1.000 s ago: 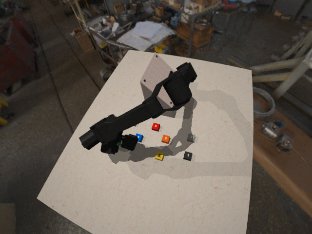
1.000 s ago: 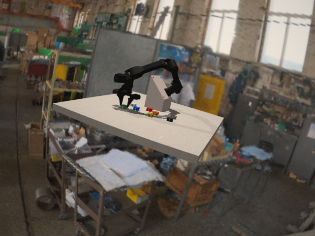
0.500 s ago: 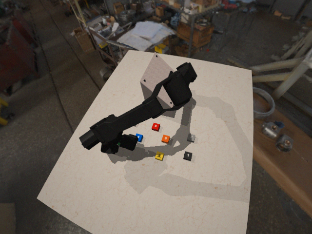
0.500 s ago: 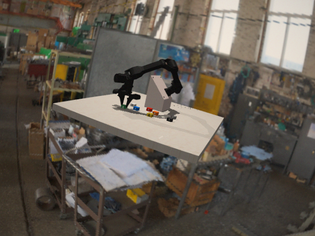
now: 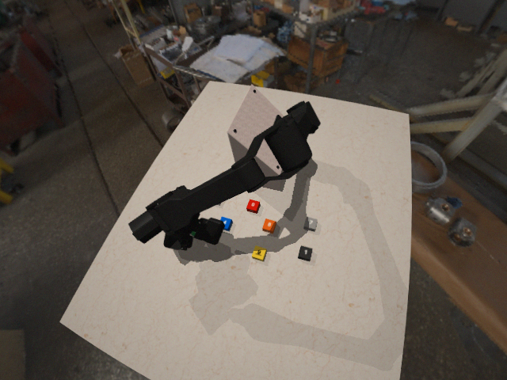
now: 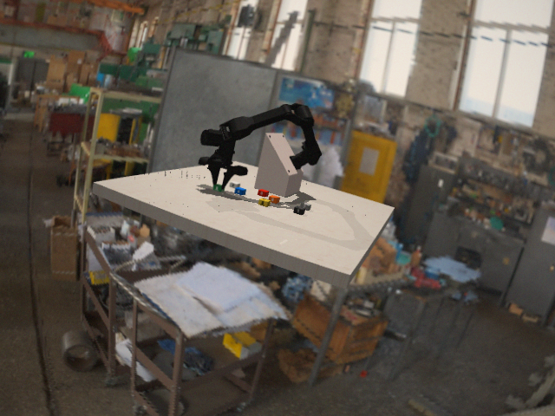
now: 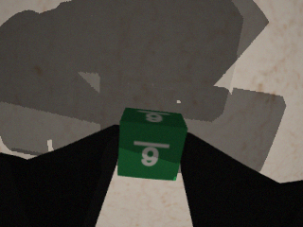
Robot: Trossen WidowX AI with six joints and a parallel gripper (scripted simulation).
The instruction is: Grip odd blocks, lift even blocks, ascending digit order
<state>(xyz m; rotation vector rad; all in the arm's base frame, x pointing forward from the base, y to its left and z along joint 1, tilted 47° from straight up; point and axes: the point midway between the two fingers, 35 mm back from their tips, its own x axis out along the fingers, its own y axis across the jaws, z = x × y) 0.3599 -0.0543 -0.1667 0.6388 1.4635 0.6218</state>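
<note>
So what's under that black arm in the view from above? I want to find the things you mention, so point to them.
Slivers of a pale block (image 6: 234, 184) and the green block (image 5: 192, 233) (image 6: 218, 188) (image 7: 150, 150), between the fingers (image 5: 211, 230) (image 6: 214, 174), peek out; part of the blue block (image 5: 226, 223) (image 6: 240, 191) too. The arm (image 5: 221, 186) (image 6: 269, 117) covers everything else there.

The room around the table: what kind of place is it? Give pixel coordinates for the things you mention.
Probably a workshop or small factory: there's a metal cart (image 6: 179, 358) with papers on top, a wooden crate (image 6: 334, 333), and grey cabinets (image 6: 481, 259) by the wall.
</note>
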